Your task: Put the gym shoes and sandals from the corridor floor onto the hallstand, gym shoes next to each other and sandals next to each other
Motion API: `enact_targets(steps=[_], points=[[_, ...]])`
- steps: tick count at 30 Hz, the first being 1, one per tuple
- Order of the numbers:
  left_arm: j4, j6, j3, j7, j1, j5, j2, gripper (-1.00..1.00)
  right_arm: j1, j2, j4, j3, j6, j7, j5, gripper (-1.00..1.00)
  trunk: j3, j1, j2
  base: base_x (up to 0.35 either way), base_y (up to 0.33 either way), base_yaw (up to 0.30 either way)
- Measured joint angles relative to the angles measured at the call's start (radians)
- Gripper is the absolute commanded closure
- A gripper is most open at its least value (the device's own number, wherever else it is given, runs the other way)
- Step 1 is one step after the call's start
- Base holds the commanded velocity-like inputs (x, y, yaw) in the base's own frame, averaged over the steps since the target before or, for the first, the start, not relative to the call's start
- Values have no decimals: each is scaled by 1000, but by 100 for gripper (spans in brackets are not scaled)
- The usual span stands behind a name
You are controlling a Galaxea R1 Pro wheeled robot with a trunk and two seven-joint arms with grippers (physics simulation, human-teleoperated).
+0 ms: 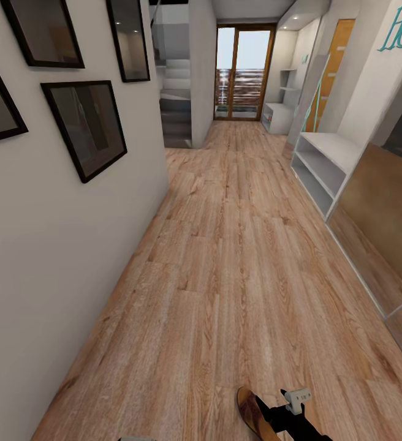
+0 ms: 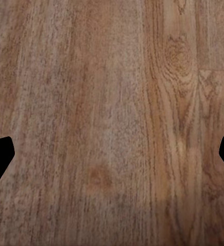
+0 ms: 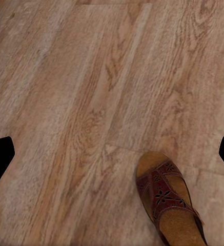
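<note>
**Right Gripper Hung Over One Sandal, Rack Far Down the Corridor**

The right gripper (image 3: pixel 112 159) had its two fingers wide apart, with nothing between them. It pointed down at the corridor floor (image 3: pixel 65 77). A brown sandal (image 3: pixel 168 202) with a patterned red strap lay flat on the planks just past the gripper, off to one side and not between the fingers. The gripper was probably spread like that so it could fit around the sandal.

In the head view the sandal (image 1: pixel 253 413) lay at the robot's feet, and the black right arm (image 1: pixel 293 419) reached across it.

The left gripper (image 2: pixel 112 154) was spread wide too and held nothing. It looked down at bare wood floor, likely just waiting.

Farther out, a white shelf unit (image 1: pixel 323 165) stood along the right wall under big teal letters (image 1: pixel 400 24). Another pale unit (image 1: pixel 279 116), likely the hallstand, stood far off near the glass door (image 1: pixel 242 70). Dark picture frames (image 1: pixel 84 125) hung on the left wall. The robot would have to carry the sandal a long way.
</note>
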Motion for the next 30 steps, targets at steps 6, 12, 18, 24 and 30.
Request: enact_targets(steps=[6,12,18,24,30], points=[[0,0,0,0,0,-1,0,-100,0,1,0,0,0,1,0,-100,0,0,0,0,-179,0],[0,0,0,0,0,0,0,-100,0,1,0,0,0,1,0,-100,-1,0,0,0,-42,57],[0,1,0,0,0,-1,0,-100,0,1,0,0,0,0,0,-100,-7,0,0,0,-5,190],[0,0,0,0,0,0,0,-100,0,1,0,0,0,0,0,-100,-13,0,0,0,-1,203],[0,0,0,-1,0,0,0,-100,0,1,0,0,0,1,0,-100,-16,0,0,0,0,70]])
